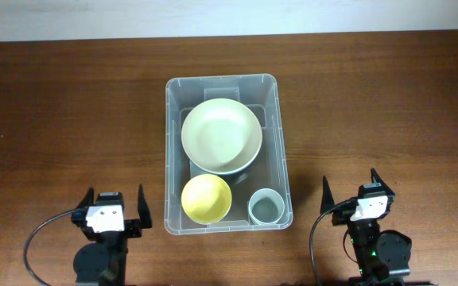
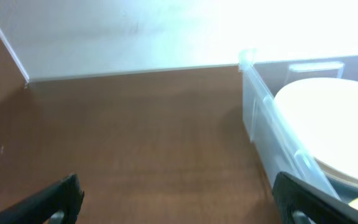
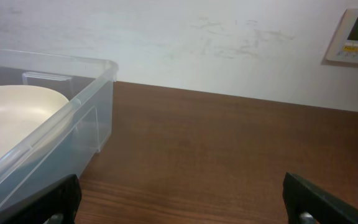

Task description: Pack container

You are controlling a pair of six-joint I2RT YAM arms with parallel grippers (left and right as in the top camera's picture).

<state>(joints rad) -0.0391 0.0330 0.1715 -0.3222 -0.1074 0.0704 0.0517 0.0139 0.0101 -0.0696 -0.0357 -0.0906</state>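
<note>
Dark wood table, white wall behind, wall panel far right. Left gripper at near edge, fingers apart, holding nothing. The container sits mid-table between both arms, apart from each; inside are a large pale bowl, a yellow bowl and a small grey cup. Right gripper is right of it, fingers apart, holding nothing.

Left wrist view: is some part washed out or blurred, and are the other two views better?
Left wrist: glare whitens the wall at upper right; the container rim and large bowl look soft. Right wrist: even light, only the near fingers blurred. Overhead: sharp, evenly lit.
</note>
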